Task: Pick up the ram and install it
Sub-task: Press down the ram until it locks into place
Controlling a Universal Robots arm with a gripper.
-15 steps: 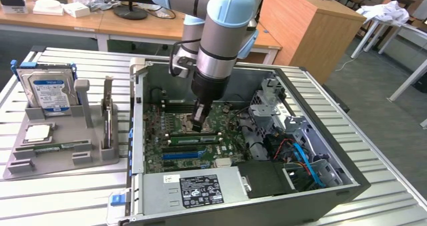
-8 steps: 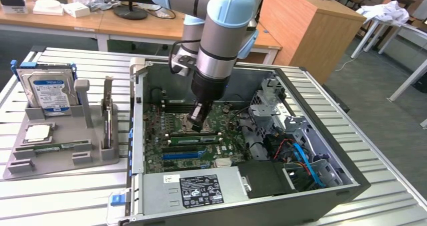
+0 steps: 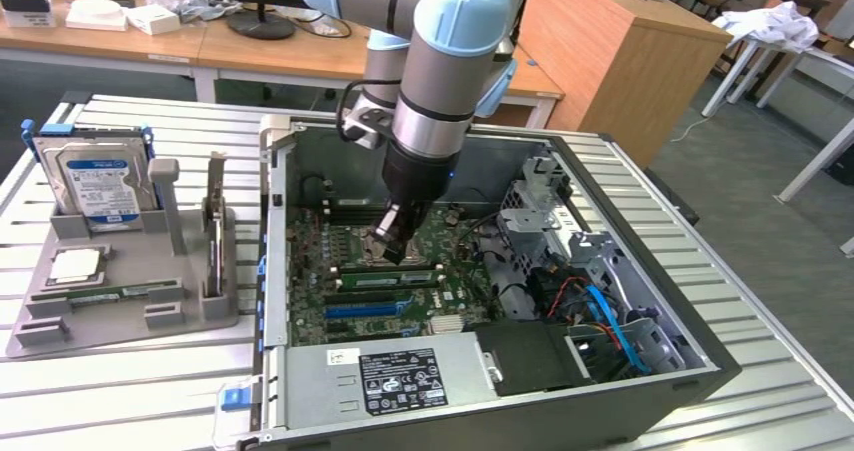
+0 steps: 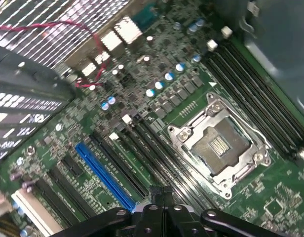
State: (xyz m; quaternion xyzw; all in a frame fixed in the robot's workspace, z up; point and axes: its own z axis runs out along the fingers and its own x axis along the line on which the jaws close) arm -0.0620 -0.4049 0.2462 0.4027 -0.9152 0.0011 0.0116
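Gripper: fingers (image 4: 164, 200) are pressing fully together, gripping nothing; the gripper (image 3: 395, 251) is hanging inside the computer case (image 3: 667, 271), low over the motherboard (image 3: 461, 301).
Ram: the ram (image 3: 388, 275) is sitting on edge in a motherboard slot inside the case, just below the gripper's tip; whether they are touching cannot be told.
CPU socket: the socket (image 4: 221, 148) is lying inside the case beside the slots.
Tray: the grey tray (image 3: 200, 316) is resting outside the case, holding the hard drive (image 3: 96, 186).

Green ram (image 3: 387, 274) seated in motherboard slot
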